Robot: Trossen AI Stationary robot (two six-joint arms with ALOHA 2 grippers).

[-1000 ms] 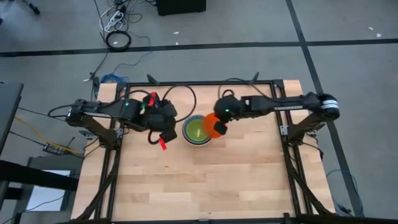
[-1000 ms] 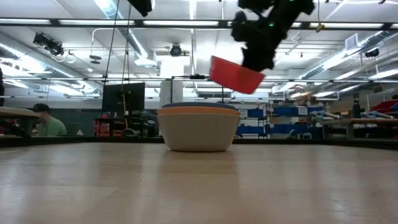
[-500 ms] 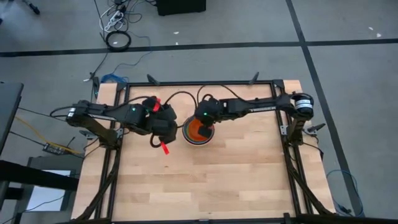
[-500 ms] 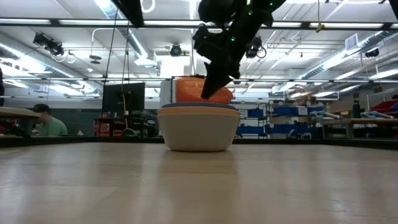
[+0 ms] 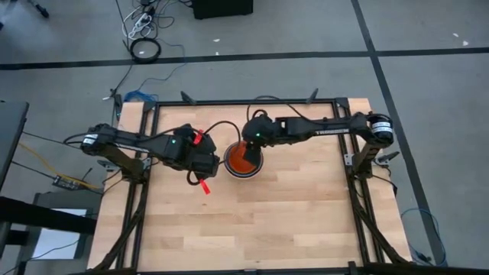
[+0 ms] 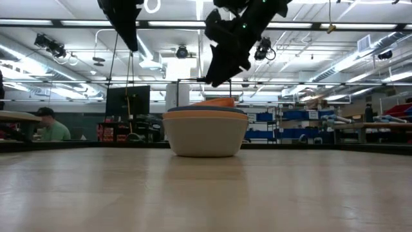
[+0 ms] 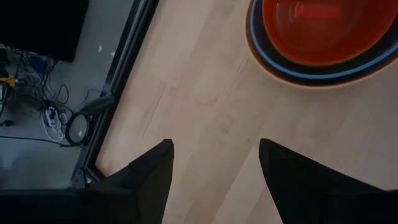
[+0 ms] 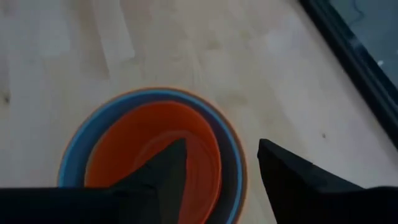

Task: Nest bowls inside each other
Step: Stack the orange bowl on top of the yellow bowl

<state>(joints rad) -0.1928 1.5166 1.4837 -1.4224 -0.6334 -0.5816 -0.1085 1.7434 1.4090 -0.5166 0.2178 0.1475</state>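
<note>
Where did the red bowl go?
The red bowl sits inside the stack of bowls near the middle of the table's far half, in the high view. The open right gripper hangs just above it; the left gripper waits beside it.

The high camera looks straight down on the whole table [image 5: 252, 221]. The low one sits at tabletop height, facing level into the room. Both wrist cameras look down closely. All four share the stacked bowls [image 5: 244, 160], near table centre toward twelve o'clock.

Red bowl [image 7: 320, 28] cut off at top edge of left wrist frame; rims of larger bowls beneath it visible. Stack [image 6: 206, 132] in low view shows outer walls, red bowl's edge sticking up above the rim
</note>
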